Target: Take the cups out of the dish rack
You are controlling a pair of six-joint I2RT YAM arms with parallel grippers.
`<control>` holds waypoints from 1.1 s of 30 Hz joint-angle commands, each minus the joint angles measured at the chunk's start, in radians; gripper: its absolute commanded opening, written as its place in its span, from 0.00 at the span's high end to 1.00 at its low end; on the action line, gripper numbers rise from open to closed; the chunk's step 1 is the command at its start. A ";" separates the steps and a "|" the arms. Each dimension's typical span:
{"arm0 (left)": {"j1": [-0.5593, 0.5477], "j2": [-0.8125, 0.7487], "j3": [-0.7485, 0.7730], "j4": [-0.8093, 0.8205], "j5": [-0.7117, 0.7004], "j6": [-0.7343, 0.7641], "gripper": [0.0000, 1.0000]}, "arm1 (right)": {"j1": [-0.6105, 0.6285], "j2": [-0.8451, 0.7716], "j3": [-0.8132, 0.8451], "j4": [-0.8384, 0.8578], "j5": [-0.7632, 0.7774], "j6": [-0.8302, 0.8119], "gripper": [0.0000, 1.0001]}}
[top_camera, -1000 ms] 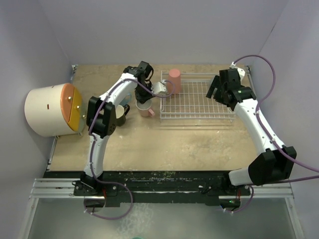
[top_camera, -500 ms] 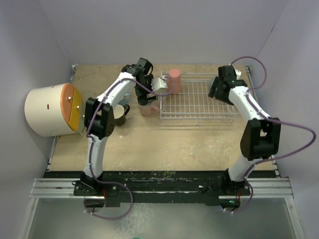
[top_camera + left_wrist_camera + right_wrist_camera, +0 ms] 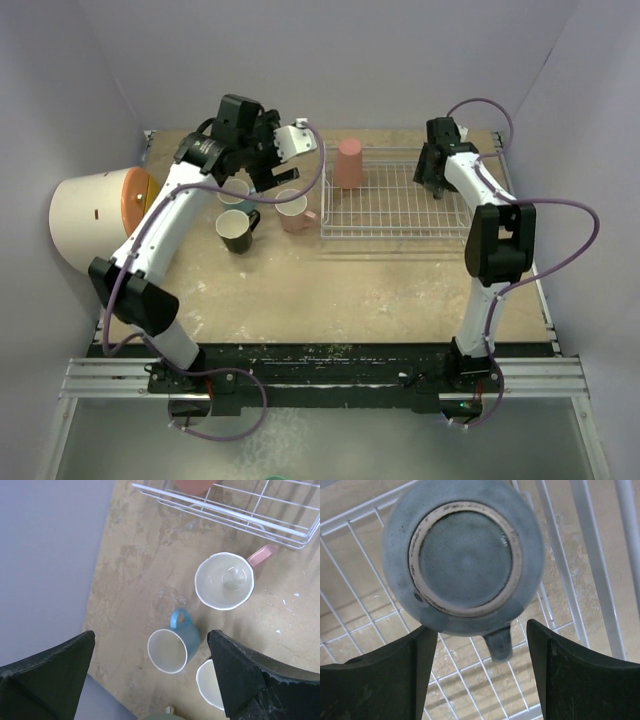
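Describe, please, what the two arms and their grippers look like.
Both the left arm and right arm have white links between bulky black joint housings, each trailed by a looping purple cable. The left gripper and right gripper have broad, matte black, wedge-shaped fingers.

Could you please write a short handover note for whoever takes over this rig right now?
Left gripper: open, empty, above the unloaded mugs.
Right gripper: open, over the upside-down dark grey-blue mug in the dish rack, not gripping it.
Done: pale pink mug, light blue mug and black mug stand on the table left of the rack.
Left: the grey-blue mug and the salmon tumbler in the rack's far left corner.
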State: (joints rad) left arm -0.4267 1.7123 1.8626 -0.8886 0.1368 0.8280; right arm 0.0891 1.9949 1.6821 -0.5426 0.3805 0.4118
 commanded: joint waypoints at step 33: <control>0.026 -0.441 -0.420 0.086 0.247 -0.119 0.01 | 0.205 -0.177 -0.083 0.041 0.199 0.003 1.00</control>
State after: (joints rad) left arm -0.4053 1.3838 1.5570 -0.8875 0.2790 0.6922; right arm 0.2131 1.9556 1.5948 -0.5312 0.5293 0.3702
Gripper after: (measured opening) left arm 0.992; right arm 0.238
